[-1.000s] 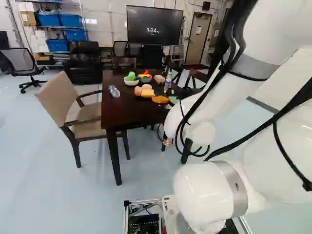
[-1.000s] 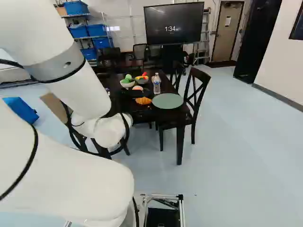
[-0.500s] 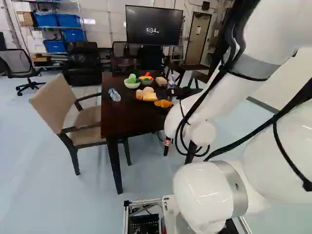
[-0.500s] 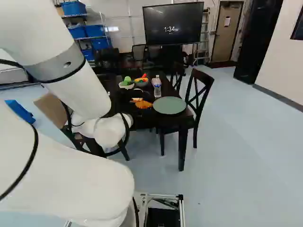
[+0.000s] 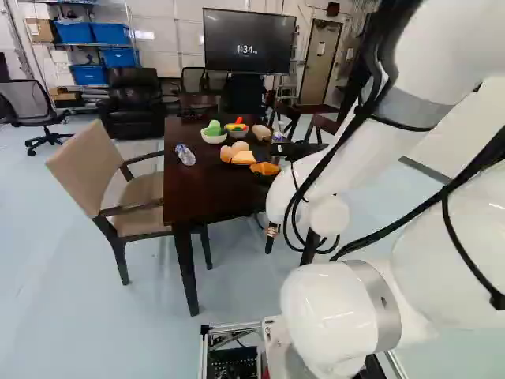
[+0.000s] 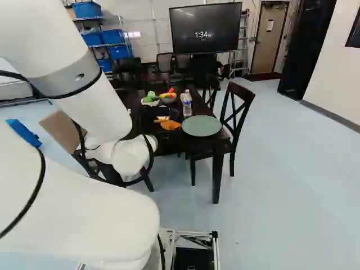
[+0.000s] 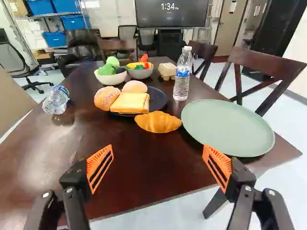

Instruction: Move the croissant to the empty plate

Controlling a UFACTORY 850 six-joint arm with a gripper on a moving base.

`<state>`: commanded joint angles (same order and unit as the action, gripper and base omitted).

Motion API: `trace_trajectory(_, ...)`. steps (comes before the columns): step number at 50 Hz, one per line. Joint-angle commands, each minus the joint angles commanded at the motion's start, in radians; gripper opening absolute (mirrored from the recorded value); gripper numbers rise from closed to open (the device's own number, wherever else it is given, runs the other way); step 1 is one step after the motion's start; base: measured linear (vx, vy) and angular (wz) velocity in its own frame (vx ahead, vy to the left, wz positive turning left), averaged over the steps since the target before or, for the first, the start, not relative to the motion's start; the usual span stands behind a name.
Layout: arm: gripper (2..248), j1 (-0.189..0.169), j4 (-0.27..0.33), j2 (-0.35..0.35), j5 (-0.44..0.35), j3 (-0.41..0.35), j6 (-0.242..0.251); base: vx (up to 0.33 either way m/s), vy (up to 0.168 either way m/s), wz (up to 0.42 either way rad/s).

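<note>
The black gripper [image 6: 149,115] is above the table's near part in the right base view, partly hidden by the arm. The wrist view shows the gripper [image 7: 158,165] open, its orange pads wide apart with nothing between them. Ahead of it, the orange-brown croissant [image 7: 158,122] lies on the dark table [image 7: 129,158], between a dark plate of bread and the green plate [image 7: 228,127]; whether it touches either rim I cannot tell. Nothing lies on the green plate, near the table's edge. The left base view shows the croissant [image 5: 265,168] beside the arm.
Bread pieces fill the dark plate [image 7: 160,98]. Behind it stand a white bowl [image 7: 110,78], a grey bowl [image 7: 140,73] and an egg carton [image 7: 167,71]. One bottle [image 7: 182,76] stands upright behind the green plate; another [image 7: 56,99] lies across the table. Chairs [image 6: 236,112] flank the table.
The base has moved a little toward the table, which now looks nearer in both base views. The arm has barely shifted against its lowest joint. The croissant and plates keep their places on the table.
</note>
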<state>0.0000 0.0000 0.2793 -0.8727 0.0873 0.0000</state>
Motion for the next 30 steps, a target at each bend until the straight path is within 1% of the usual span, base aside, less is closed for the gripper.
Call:
trace_trajectory(14,247,0.0,0.0,0.004,0.0,0.003,0.0,0.0,0.0,0.0)
trace_trajectory(30,247,0.007,0.0,-0.034,0.0,0.074,0.0,0.0,0.0,0.0)
